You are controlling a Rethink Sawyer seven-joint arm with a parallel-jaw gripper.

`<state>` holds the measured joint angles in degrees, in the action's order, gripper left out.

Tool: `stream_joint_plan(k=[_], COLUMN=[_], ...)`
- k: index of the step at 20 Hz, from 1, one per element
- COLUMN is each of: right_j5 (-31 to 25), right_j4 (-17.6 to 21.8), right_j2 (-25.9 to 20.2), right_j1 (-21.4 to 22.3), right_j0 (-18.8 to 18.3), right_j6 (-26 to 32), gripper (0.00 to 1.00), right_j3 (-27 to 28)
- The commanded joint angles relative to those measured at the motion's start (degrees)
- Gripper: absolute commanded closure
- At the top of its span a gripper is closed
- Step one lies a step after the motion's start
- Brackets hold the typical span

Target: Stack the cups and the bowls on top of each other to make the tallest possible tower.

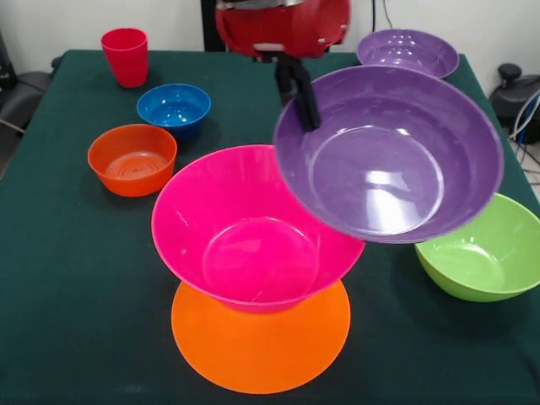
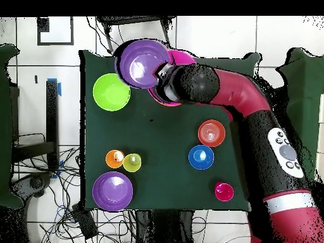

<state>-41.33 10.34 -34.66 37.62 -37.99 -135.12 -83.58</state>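
Front view. Claw [image 1: 300,94] shut tight on the far-left rim of 1 wide purple bowl [image 1: 390,156], black fingers [image 1: 305,99] pinching that rim from above. Bowl hangs below and to the right of the claw, lifted clear of the table [image 1: 59,278], tilted with its open mouth toward the camera.

Tower so far: hot pink bowl [image 1: 253,228] sits upright on the upturned orange bowl [image 1: 260,342], near centre of the table. The held bowl's left edge overlaps the pink bowl's far-right rim; contact cannot be told.

Lime green bowl [image 1: 485,257] rests on the table at right, just below the held bowl's right edge. 2nd purple bowl [image 1: 408,52] far right. Blue bowl [image 1: 174,108] and red-orange bowl [image 1: 132,159] at left, just beside each other; red cup [image 1: 125,56] far left.

Overhead view: orange cup [image 2: 114,158] and pale yellow cup [image 2: 132,162] stand touching, beside the 2nd purple bowl.
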Motion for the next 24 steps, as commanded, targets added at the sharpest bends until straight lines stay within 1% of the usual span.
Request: stream_joint_plan(k=[1,7,10,13,15,24], right_j5=[-3.2,-2.7,-2.4,-2.2,-1.2,2.2], right_j4=[4.3,5.3,6.3,6.9,7.5,11.0], right_j2=[-4.5,-7.6,-7.9,-7.8,-7.6,-6.8], right_j1=[-1.6,-4.1,-5.4,-6.7,-7.1,-7.2], right_j0=[-4.4,-7.8,-8.4,-8.2,-8.1,-7.8], right_j6=[19.5,20.8,21.3,21.0,20.3,17.6], gripper=[1.00,1.00,1.00,1.00,1.00,1.00], right_j3=[-2.7,-3.0,-1.9,-1.2,-1.7,-3.9])
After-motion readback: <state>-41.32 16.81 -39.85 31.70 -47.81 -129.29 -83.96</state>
